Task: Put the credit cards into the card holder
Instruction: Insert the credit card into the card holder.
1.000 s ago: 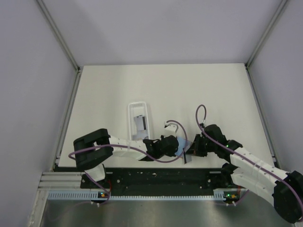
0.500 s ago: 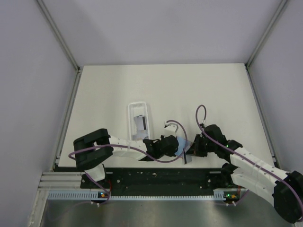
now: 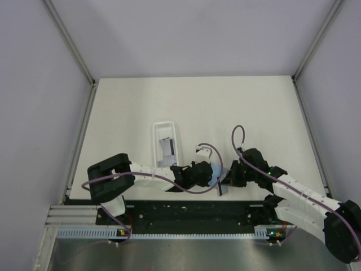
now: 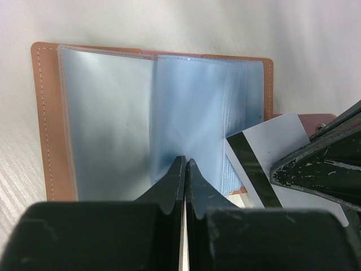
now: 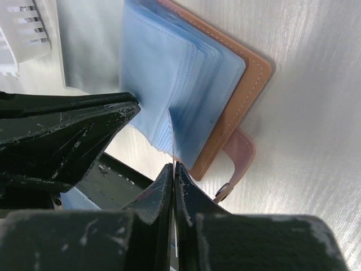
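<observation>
Over the last second the top view shows almost no displacement: both arms remain together at the near edge of the table [image 3: 254, 107], and only the right arm's cable loop and forearm have shifted slightly. The left gripper [image 4: 185, 165] is fully closed, pinching the lower edge of one clear blue sleeve [image 4: 192, 107] of the open card holder [image 4: 51, 118], which lies flat on the table with its orange-brown cover down. The right gripper [image 5: 173, 169] is also fully closed, clamping a credit card [image 4: 265, 152] with a dark stripe. The card's corner sits just beside the sleeve stack's edge and is not yet seen inside a pocket. The lack of motion suggests that insertion is at the fine-alignment stage and has not been completed. The white tray [image 3: 158, 131], near the left arm, holds what appears to be another card.
</observation>
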`<move>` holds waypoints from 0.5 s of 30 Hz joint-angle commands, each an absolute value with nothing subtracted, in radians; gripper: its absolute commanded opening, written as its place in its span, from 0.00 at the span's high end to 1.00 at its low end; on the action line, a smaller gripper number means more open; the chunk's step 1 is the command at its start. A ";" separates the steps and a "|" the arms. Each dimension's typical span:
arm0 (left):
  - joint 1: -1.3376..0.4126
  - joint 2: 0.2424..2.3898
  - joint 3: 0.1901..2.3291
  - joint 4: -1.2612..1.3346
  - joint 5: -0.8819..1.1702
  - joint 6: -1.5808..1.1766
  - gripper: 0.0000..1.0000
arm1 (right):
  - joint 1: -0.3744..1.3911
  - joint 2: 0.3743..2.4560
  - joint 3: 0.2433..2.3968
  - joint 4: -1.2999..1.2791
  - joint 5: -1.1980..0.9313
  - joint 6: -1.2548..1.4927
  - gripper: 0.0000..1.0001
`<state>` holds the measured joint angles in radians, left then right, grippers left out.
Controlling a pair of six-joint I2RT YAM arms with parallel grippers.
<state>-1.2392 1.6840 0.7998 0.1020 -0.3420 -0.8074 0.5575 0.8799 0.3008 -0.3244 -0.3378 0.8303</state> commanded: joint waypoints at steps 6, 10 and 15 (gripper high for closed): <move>-1.232 1.658 0.798 0.081 -0.341 -0.798 1.00 | 0.548 0.916 0.298 -0.244 -0.322 0.821 1.00; -1.232 1.661 0.801 0.083 -0.333 -0.796 1.00 | 0.546 0.940 0.299 -0.226 -0.321 0.821 1.00; -1.232 1.652 0.799 0.078 -0.333 -0.796 1.00 | 0.546 0.928 0.290 -0.184 -0.299 0.828 1.00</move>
<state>-1.2373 1.6840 0.7998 0.1017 -0.3347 -0.8070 0.5575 0.9337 0.3008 -0.2405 -0.3374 0.8310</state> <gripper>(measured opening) 0.012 0.006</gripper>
